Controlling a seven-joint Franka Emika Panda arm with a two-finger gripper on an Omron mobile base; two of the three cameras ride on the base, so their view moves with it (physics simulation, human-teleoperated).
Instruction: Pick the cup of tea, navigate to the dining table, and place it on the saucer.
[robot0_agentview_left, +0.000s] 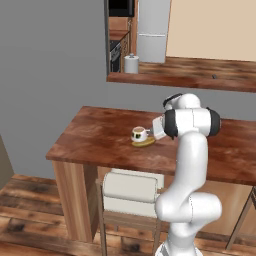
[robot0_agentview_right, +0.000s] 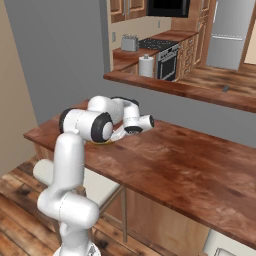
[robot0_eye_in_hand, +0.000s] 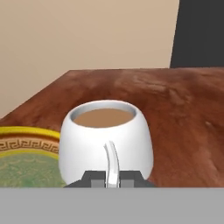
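In the left base view, the cup of tea (robot0_agentview_left: 139, 133) is over the yellow saucer (robot0_agentview_left: 145, 142) on the desk (robot0_agentview_left: 95, 137). In the right base view, the arm hides the cup. In the hand view, the gripper (robot0_eye_in_hand: 112, 178) is clamped on the handle.

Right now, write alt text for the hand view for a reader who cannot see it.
A white cup of tea sits close up, its handle facing the camera between the jaws. A yellow-rimmed saucer with a greenish centre lies at its left on the reddish-brown dining table.
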